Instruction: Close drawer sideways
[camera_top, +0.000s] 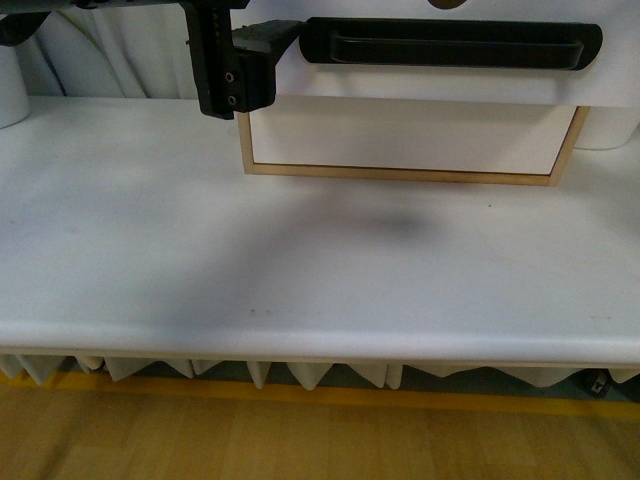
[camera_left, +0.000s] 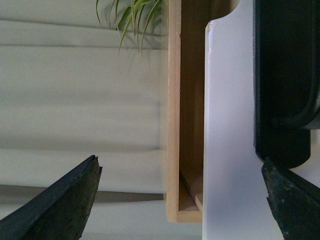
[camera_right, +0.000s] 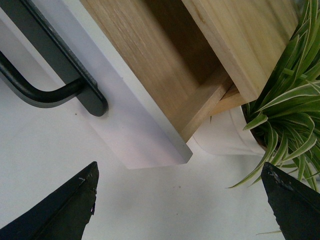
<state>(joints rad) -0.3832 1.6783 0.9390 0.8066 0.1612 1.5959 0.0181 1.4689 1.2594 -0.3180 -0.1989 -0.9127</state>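
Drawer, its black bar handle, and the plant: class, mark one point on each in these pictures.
drawer (camera_top: 420, 86), front view, on the white front panel just below the handle.
black bar handle (camera_top: 450, 44), front view, on the middle of the bar.
plant (camera_right: 292, 97), right wrist view, on a striped green leaf.

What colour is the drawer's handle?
Black; the handle shows best in the front view.

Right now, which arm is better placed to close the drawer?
Left. The left gripper, open, straddles the edge of the drawer beside the handle; the right gripper hangs clear of the other corner.
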